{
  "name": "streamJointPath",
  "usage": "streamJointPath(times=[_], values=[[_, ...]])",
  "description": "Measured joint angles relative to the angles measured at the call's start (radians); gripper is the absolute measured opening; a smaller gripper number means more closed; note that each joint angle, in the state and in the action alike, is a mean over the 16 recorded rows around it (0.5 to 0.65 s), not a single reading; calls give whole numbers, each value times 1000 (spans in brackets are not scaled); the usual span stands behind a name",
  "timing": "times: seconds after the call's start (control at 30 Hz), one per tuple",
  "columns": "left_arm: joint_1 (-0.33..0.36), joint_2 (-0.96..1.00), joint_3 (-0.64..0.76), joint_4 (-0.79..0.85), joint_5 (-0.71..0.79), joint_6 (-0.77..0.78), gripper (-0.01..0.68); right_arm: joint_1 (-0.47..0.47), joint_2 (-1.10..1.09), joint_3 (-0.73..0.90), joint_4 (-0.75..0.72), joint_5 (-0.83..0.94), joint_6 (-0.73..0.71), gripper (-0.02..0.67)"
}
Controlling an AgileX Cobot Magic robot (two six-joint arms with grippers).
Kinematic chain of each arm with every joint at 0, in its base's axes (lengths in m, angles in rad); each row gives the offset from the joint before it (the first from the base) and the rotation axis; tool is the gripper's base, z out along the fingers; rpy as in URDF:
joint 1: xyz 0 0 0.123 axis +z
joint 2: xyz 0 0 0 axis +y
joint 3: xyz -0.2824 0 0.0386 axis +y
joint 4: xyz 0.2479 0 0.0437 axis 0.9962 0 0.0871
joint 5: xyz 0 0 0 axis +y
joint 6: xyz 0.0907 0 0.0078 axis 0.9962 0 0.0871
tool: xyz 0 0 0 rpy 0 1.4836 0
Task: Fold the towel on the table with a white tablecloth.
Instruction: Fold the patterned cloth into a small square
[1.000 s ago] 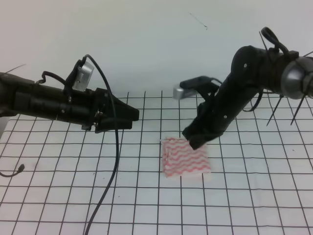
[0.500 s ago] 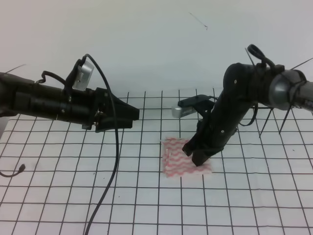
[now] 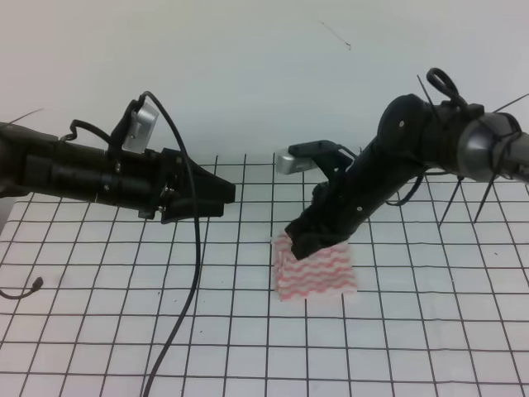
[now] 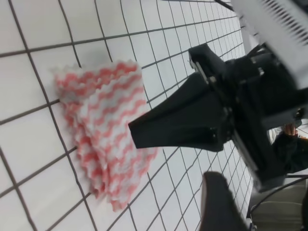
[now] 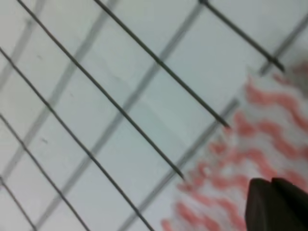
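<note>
— Towel (image 3: 318, 273) first: where does it lie in the high view?
— Just right of the frame's centre, on the table (image 3: 99, 331) with its white grid cloth. It looks folded into a small rectangle, pink-red and white waves on top.

— And the grippers there?
— The right gripper (image 3: 304, 244) comes down from the upper right and its tip sits over the towel's upper left corner. Its fingers look pressed together; I cannot tell whether any cloth is caught between them. The left gripper (image 3: 221, 197) hangs above the table at centre left, well apart from the towel, fingers together, nothing in them. A black cable (image 3: 192, 273) drops from that arm to the lower edge.

— The left wrist view?
— The towel (image 4: 103, 130) fills the left half, layered, its edges slightly offset. The right gripper (image 4: 144, 134) shows as a dark wedge whose closed point rests at the towel's right edge.

— The right wrist view?
— Blurred. The towel (image 5: 240, 159) is at the lower right, grid lines run across the rest, and a dark fingertip (image 5: 276, 204) shows in the bottom right corner.
</note>
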Motion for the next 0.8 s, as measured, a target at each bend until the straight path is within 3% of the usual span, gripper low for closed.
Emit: streamJointPath(times=[0.8], values=[[-2, -2, 0, -5, 19, 4, 343, 21, 59, -34, 125, -70, -39, 0]])
